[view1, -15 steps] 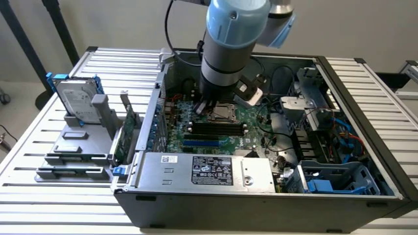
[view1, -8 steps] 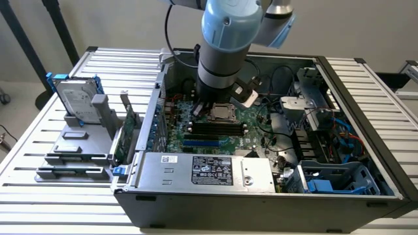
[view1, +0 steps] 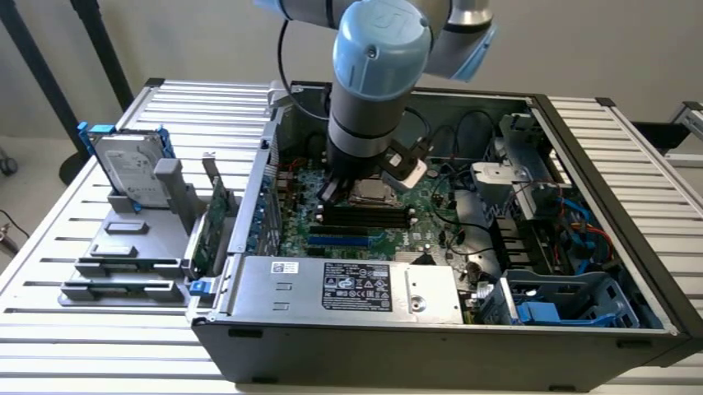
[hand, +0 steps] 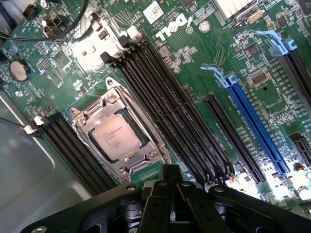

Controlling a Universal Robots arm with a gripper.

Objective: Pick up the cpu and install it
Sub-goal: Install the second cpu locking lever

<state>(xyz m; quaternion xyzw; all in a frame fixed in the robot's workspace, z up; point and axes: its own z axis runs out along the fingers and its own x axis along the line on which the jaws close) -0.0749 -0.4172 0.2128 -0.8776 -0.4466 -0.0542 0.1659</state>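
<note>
The cpu (hand: pixel 116 138), a small square chip with a silver-grey top, lies flat in its metal-framed socket (hand: pixel 119 99) on the green motherboard (hand: pixel 194 53). My gripper (hand: pixel 171 171) hovers just above the board beside the socket, its black fingers pressed together with nothing between them. In the exterior view the arm reaches down into the open computer case (view1: pixel 439 329), and the gripper (view1: pixel 357 188) hangs over the socket area in the middle of the board.
Black memory slots (hand: pixel 160 97) and a blue expansion slot (hand: pixel 255 124) run beside the socket. A power supply (view1: pixel 346 288) fills the case's front. Outside, at the exterior view's left, stand a hard drive (view1: pixel 130 169), a green card (view1: pixel 220 218) and a grey holder (view1: pixel 127 255).
</note>
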